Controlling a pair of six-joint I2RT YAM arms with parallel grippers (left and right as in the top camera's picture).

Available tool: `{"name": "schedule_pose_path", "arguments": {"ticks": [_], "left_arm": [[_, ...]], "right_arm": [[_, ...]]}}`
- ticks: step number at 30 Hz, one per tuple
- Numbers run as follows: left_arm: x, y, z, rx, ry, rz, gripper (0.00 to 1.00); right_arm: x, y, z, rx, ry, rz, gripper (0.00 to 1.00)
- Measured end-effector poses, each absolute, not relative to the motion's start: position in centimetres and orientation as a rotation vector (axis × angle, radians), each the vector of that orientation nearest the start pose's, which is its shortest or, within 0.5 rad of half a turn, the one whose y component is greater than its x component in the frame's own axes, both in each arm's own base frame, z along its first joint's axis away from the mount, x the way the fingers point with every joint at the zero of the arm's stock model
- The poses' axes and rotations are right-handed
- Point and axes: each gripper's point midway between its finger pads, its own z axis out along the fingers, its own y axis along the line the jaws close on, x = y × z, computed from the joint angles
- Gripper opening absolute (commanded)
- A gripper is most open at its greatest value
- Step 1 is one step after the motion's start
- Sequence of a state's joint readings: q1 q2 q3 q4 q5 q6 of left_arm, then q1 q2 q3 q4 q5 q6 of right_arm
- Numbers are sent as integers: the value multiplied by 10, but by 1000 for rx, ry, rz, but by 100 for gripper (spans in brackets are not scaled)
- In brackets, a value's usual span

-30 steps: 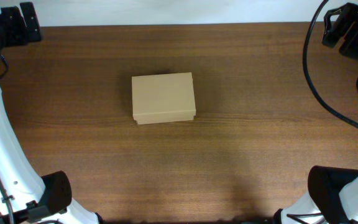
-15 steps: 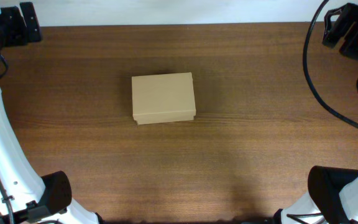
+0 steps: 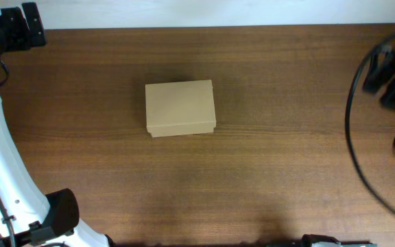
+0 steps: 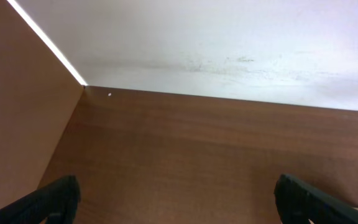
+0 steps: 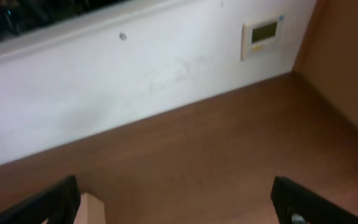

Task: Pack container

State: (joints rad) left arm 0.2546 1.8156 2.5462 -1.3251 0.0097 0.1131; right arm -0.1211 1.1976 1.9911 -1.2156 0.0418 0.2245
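Container (image 3: 180,108) sits closed near the middle of the worktop (image 3: 286,171), left gripper (image 4: 179,202) by the far left corner, right gripper (image 5: 176,205) toward the right edge, both spread wide.

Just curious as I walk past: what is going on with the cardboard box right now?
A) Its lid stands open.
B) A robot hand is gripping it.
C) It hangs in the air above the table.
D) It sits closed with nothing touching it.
D: seen from overhead, the cardboard box lies shut on the table, while the left hand and right hand are open and hold nothing.
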Motion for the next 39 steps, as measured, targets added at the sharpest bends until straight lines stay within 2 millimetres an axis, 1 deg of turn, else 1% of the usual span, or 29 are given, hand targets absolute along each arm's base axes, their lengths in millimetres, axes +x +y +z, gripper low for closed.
{"name": "schedule_pose_path", "arguments": {"ticks": [2,8,12,16,21,25,28,31,35,37,39], "left_arm": [[417,107,440,-149,2167,201,100],[417,107,440,-149,2167,201,100],[417,107,440,-148,2168,200,100],[416,107,440,-148,2169,200,100],[417,107,440,-148,2168,200,100],[416,107,440,-148,2169,201,100],[417,107,440,-148,2168,200,100],[417,107,440,-148,2168,200,100],[417,107,440,-148,2168,200,100],[417,107,440,-148,2168,200,100],[416,107,440,-149,2169,200,100]], "right_arm": [[268,-40,460,365,1922,25,99],[241,-37,373,365,1925,26,99],[222,-31,315,349,1914,47,99],[210,-22,263,318,1900,83,99],[204,-9,208,263,1918,134,99],[201,-3,175,238,1928,156,99],[201,-2,156,237,1942,159,99],[203,-2,129,243,1993,157,99],[205,-2,102,252,2046,155,99],[205,-2,94,254,2062,154,99],[205,-2,95,254,2059,154,99]]}}
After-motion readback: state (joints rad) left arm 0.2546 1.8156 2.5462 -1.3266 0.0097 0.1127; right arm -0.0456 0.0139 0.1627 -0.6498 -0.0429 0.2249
